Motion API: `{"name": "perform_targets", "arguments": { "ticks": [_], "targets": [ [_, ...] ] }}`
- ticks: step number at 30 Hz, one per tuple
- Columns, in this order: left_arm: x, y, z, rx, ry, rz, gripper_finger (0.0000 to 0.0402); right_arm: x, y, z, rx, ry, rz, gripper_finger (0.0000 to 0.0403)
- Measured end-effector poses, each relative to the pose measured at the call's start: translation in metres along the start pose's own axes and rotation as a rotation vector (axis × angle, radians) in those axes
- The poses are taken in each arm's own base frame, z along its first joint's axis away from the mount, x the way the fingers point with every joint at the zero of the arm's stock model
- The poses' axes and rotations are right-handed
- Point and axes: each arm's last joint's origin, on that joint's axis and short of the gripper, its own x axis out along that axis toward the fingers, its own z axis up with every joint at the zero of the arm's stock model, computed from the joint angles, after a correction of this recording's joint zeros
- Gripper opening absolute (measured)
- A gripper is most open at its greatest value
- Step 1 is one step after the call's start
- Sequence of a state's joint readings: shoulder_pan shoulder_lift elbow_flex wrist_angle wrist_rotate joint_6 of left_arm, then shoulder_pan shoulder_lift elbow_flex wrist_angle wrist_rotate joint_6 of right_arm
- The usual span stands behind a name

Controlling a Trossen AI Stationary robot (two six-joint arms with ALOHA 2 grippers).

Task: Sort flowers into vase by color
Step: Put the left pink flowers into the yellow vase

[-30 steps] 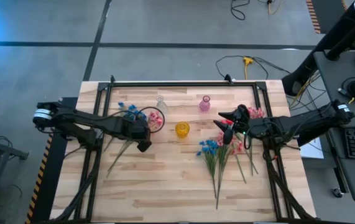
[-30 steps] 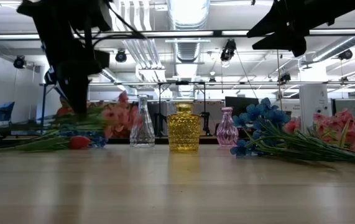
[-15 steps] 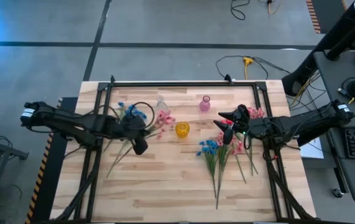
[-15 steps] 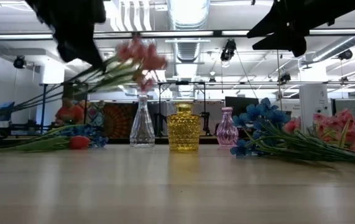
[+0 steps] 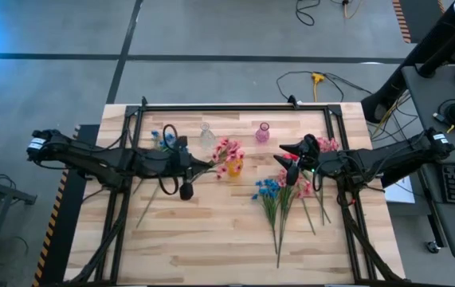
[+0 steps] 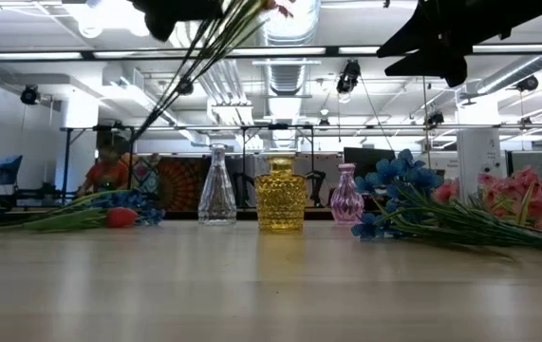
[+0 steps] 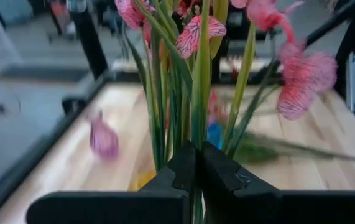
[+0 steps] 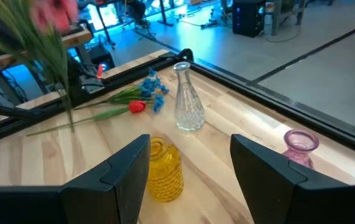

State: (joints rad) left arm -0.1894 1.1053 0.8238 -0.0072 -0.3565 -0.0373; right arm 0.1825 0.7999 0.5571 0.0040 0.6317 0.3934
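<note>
- Flowers, artificial, with long thin green stems, are mostly unsorted: no stem stands in any vase yet.
- Pink blossom spray [image 5: 228, 151] is the one bunch in transit. The left gripper [image 5: 186, 166] holds its stems with jaws shut tight, left of centre in the high view; the blossoms hang above the yellow textured glass vase [image 5: 233, 166].
- In the low view the held stems [image 6: 195, 57] cross the upper left of the frame, well above the vase mouths.
- Clear glass bottle vase [image 5: 206, 135], yellow vase and small pink glass vase [image 5: 263, 131] all stand empty in a row across the middle of the wooden tabletop [image 5: 211, 239].
- Remaining on the left: blue clustered blossoms [image 5: 163, 139] and a red tulip-like bud [image 6: 121, 217], lying flat.
- Remaining on the right: a mixed pile of blue blossoms [image 5: 268, 188], pink sprays [image 5: 327, 144] and red buds with green stems, lying right of centre.
- Right gripper [image 5: 291, 159] hovers over that pile with jaws half open, holding nothing.
- Assessment: early stage. The pink bunch should go to the pink vase, farther toward the upper centre, not the yellow one beneath it.
</note>
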Motion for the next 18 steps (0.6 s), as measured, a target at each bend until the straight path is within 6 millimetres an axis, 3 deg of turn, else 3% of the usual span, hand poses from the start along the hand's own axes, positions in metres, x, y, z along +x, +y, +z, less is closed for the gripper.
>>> {"name": "perform_targets", "arguments": {
  "ticks": [11,18],
  "targets": [
    [0.02,-0.008,0.025,0.139,-0.341,0.009,0.0,-0.001,0.0,0.001,0.004,0.001,0.017,0.0215],
    [0.03,0.004,0.034,0.135,-0.492,0.049,0.0,-0.001,0.0,0.001,0.004,0.006,0.032,0.0215]
  ]
}}
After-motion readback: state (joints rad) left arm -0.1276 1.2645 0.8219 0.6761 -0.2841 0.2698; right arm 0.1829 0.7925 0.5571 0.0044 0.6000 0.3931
